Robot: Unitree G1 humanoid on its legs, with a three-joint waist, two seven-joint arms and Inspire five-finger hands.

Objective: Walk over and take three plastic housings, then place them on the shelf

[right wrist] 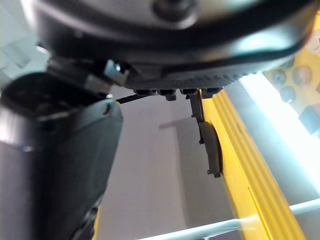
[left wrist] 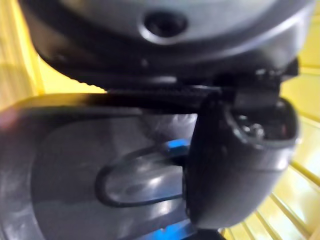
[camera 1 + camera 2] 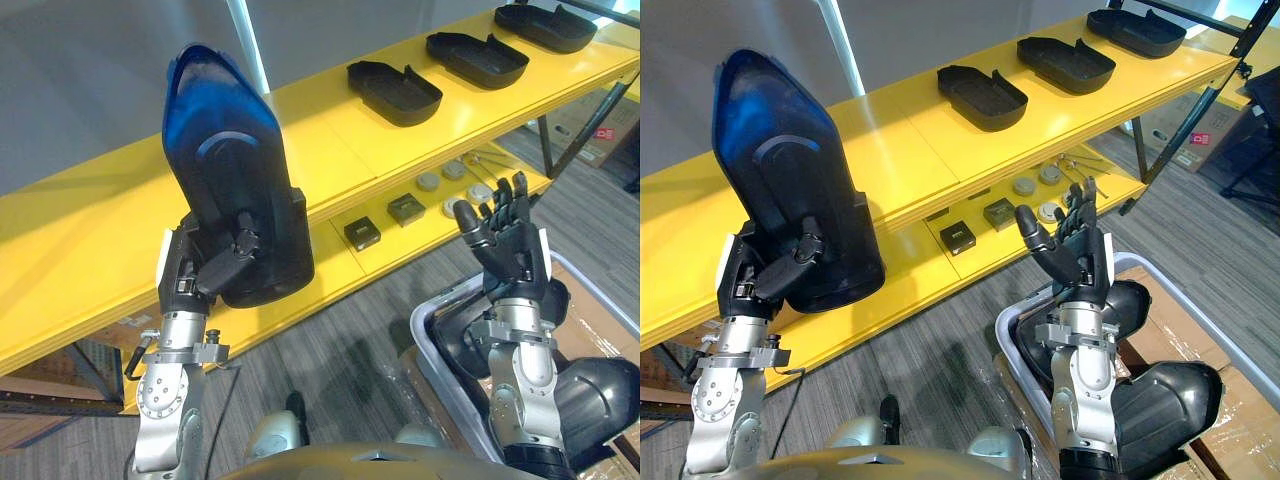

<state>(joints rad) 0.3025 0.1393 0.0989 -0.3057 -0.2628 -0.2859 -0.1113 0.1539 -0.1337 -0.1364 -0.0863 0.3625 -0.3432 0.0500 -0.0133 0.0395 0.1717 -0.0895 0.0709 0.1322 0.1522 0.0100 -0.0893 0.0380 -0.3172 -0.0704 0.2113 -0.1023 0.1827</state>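
The left hand (image 3: pixel 215 262) pinched a housing (image 3: pixel 225 160) between thumb and fingers, holding it upright over the shelf (image 3: pixel 90 230), probably to lay it beside three other housings (image 3: pixel 394 92) farther along the shelf. The right hand (image 3: pixel 505 235) hovered before the shelf, fingers straight and spread.

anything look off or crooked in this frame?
Nothing stands out. Three shelved housings lie flat in a row on the top shelf; the left hand holds a fourth housing upright; the right hand is open, empty.
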